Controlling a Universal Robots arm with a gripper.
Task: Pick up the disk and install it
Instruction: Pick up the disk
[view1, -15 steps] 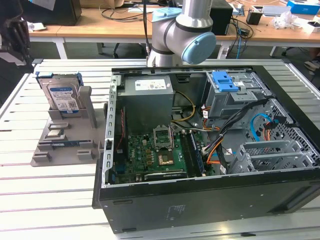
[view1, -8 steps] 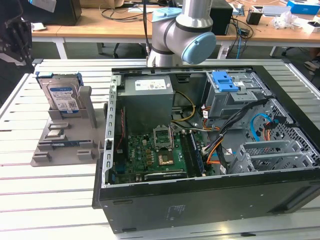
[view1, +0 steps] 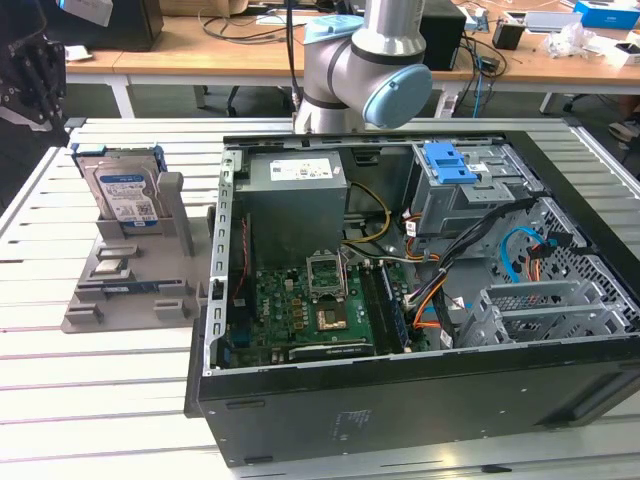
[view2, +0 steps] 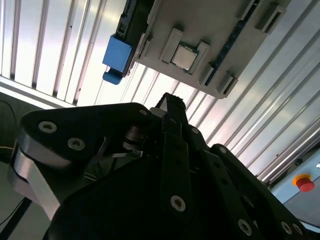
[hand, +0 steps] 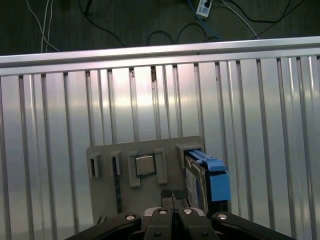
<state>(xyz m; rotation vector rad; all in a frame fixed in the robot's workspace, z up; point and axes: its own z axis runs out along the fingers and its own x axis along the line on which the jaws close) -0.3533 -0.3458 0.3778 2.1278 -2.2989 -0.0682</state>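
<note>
Silver between blue rails, the disk (view1: 122, 192) stands on edge in a slot of the grey holder (view1: 120, 300). Its labelled face is toward the exterior view and its long axis seems upright. The blue-and-white label's print is too small to read. The holder sits on the slatted metal table (view1: 80, 420), beside the open computer case (view1: 400, 400). The claw (hand: 173, 194) hangs over the holder, fingertips together, empty.

claw (hand: 172, 193) closed, empty, held aloft, pointing downward
</note>
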